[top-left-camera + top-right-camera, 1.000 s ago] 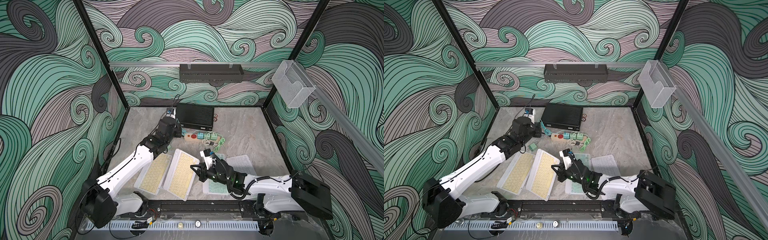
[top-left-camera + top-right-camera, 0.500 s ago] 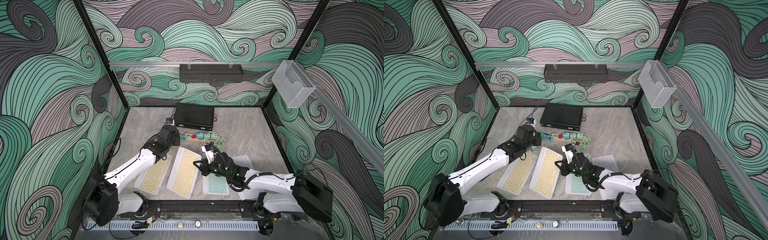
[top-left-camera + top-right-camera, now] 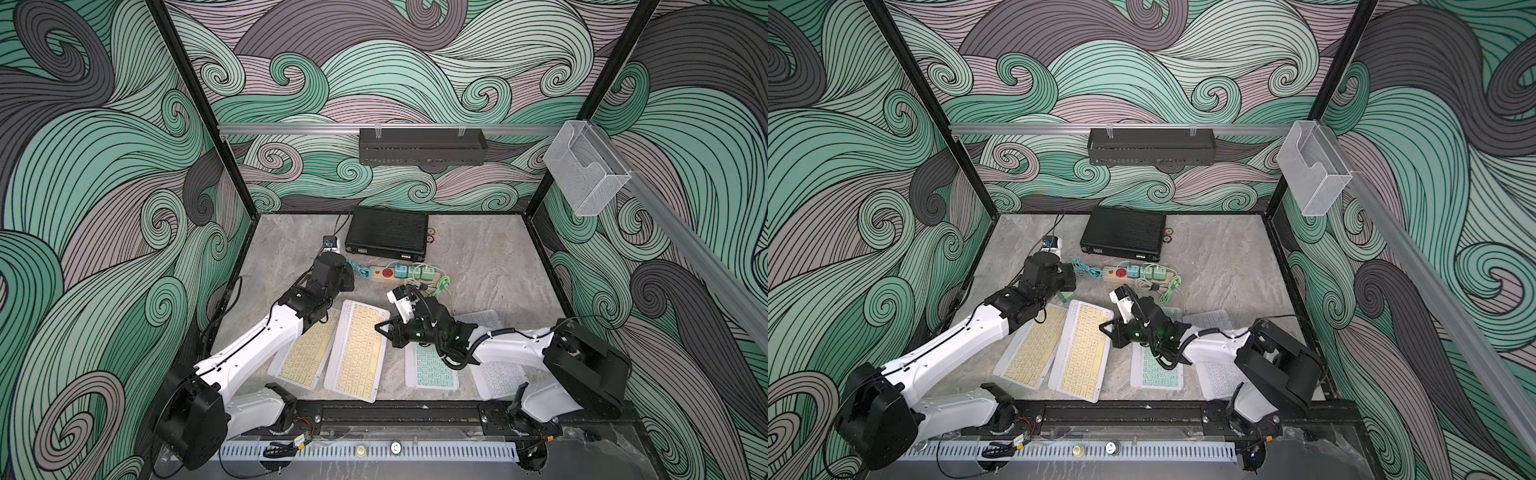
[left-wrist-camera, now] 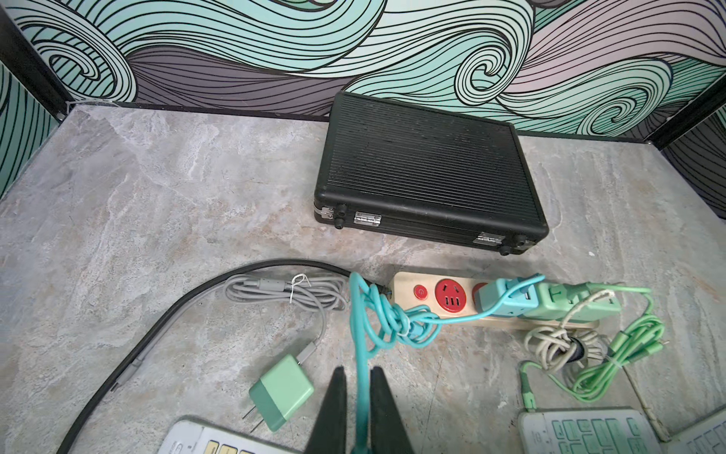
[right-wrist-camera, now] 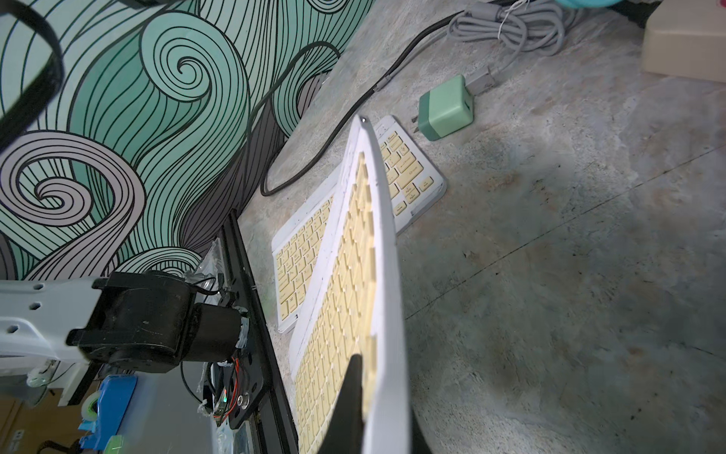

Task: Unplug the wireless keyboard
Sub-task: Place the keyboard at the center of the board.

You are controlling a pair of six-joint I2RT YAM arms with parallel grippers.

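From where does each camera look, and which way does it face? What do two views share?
Both top views: high over the front rail, looking down toward the back wall; both arms show, with the left gripper and right gripper.
Left wrist: behind the left gripper, facing the black case and power strip; its fingers pinch the teal cable.
Right wrist: beside the held yellow keyboard, facing the robot's left wall; one finger and the left arm's base show.
Shared: both wrist views show the green charger.
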